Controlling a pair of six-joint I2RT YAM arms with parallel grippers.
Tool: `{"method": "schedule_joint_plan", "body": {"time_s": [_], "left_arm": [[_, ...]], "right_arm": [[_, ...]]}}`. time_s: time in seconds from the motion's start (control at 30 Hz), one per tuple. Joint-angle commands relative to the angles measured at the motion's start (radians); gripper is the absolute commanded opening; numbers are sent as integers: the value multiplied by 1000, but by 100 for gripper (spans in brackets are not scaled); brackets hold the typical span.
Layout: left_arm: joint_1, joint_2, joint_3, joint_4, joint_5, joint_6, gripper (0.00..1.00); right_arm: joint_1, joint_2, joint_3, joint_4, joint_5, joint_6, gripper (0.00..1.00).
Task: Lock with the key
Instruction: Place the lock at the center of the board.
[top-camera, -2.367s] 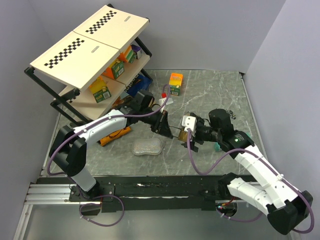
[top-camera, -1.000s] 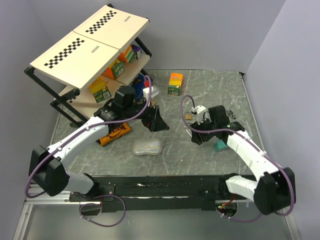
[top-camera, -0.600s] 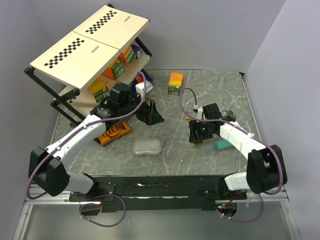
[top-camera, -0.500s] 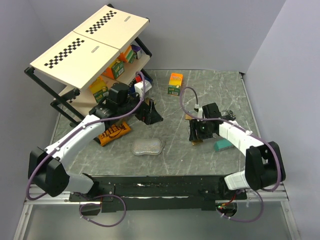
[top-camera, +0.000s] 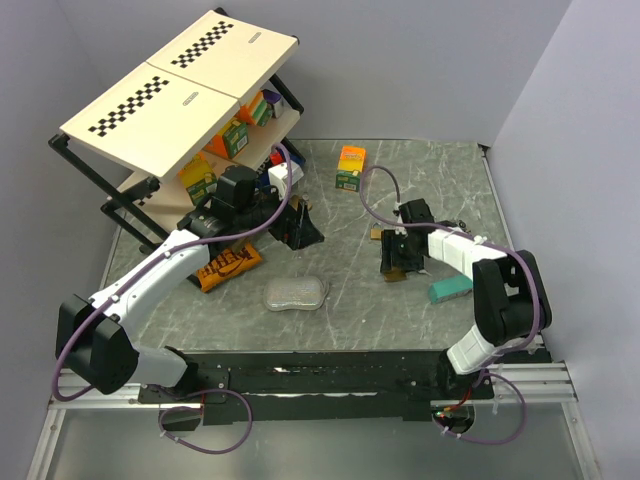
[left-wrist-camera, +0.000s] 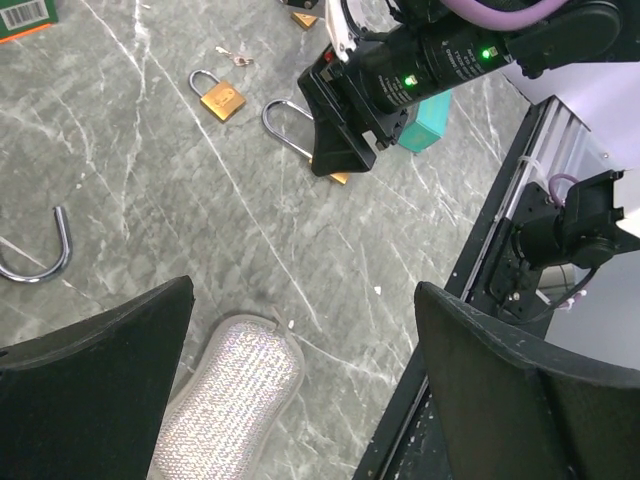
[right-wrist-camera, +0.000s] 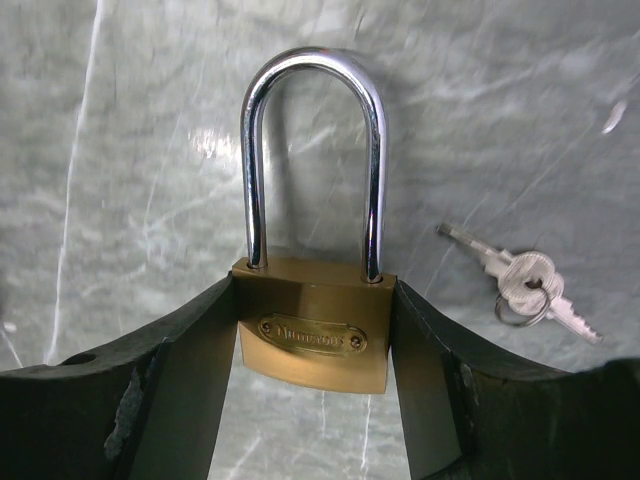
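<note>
1. Brass padlock (right-wrist-camera: 312, 345) lies on the grey marble bench (right-wrist-camera: 150, 150), its body clamped in the half-closed right claw (right-wrist-camera: 314, 305).
2. Ringed keys (right-wrist-camera: 525, 285) lie just beside it.
3. Left claw (left-wrist-camera: 305, 330) hangs wide open, empty.

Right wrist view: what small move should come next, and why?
Probably open the right gripper and lift away: the padlock lies flat on the table, both shackle legs seated in its body; the keys lie loose beside it, and the left gripper hangs open.
</note>
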Motion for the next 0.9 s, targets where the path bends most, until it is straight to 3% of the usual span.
{"method": "schedule_joint_plan", "body": {"time_s": [0.0, 0.13, 0.2, 0.23, 0.3, 0.43, 0.57, 0.77, 0.87], "left_arm": [[7, -11, 17, 45, -16, 32, 96], [8, -7, 16, 54, -2, 43, 96], [10, -10, 8, 67, 5, 33, 96], [10, -18, -1, 84, 7, 26, 96], [10, -25, -1, 81, 25, 31, 96], [10, -12, 36, 35, 58, 75, 96], [10, 28, 92, -34, 44, 71, 96], [8, 21, 76, 38, -11, 57, 96], [7, 65, 120, -6, -45, 88, 96]], "right_arm": [[-6, 21, 55, 31, 41, 58, 47], [-6, 11, 33, 30, 48, 83, 55], [-6, 17, 30, 27, 54, 86, 62], [-4, 20, 29, 25, 56, 89, 70], [-6, 30, 39, 20, 48, 89, 72], [-6, 37, 64, -6, 30, 106, 88], [-6, 6, 76, -22, 8, 104, 91], [-6, -124, 118, -33, -51, 52, 97], [-6, -195, 134, -29, -84, 5, 99]]}}
